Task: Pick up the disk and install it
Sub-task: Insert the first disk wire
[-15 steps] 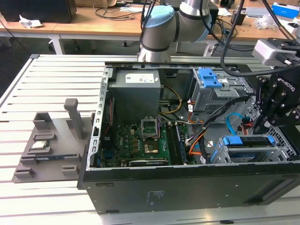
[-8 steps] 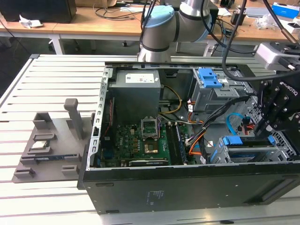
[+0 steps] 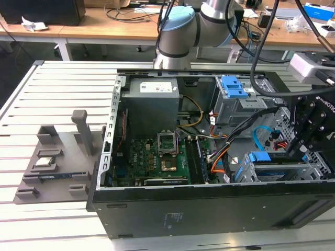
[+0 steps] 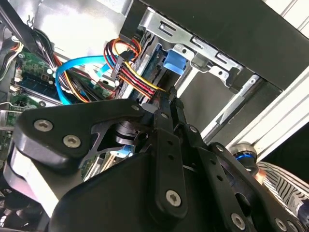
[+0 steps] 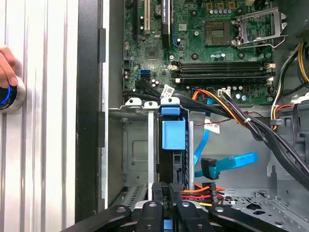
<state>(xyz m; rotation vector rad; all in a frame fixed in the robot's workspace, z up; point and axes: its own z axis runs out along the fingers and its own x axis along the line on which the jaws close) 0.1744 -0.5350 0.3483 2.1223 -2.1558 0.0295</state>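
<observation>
Install step, late stage. The disk (image 5: 172, 164) sat on edge in a slot of the drive cage (image 5: 134, 145), its blue tab (image 5: 173, 134) showing in the first wrist view, so it looked mostly in. The gripper (image 5: 169, 189) was right at the disk's near end. Couldn't tell if it was clamped or spread, since its own body blocked the tips. Final seating would need a straight push along the slot, clear of the power cables (image 5: 205, 190). The disk's label and connectors were hidden.
</observation>
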